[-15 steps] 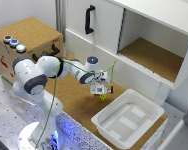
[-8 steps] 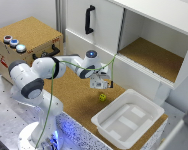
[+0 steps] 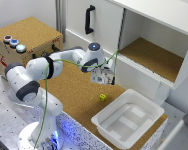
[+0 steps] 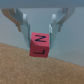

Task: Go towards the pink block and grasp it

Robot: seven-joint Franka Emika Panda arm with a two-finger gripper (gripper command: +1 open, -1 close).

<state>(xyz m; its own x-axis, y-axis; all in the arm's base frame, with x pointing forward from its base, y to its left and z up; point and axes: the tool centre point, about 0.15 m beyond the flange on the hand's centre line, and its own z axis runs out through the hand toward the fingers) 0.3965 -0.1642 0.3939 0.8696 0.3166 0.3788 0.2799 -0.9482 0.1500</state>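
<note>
2 fingers [image 4: 24,22] flank pink block [image 4: 39,44] within gripper [image 4: 39,25].

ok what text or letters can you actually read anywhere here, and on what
"N" on one face of the pink block, wrist view.
"L" on its adjoining face.
Box with buttons: a red mark on its front, too blurred to read.
Yellow block: too small to tell.
Nothing else readable.

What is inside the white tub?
Nothing that shows: the white tub looks bare, with only molded ridges on its floor. Its near wall hides a strip of the floor behind it. The small yellow block sits outside, on the cork.
</note>
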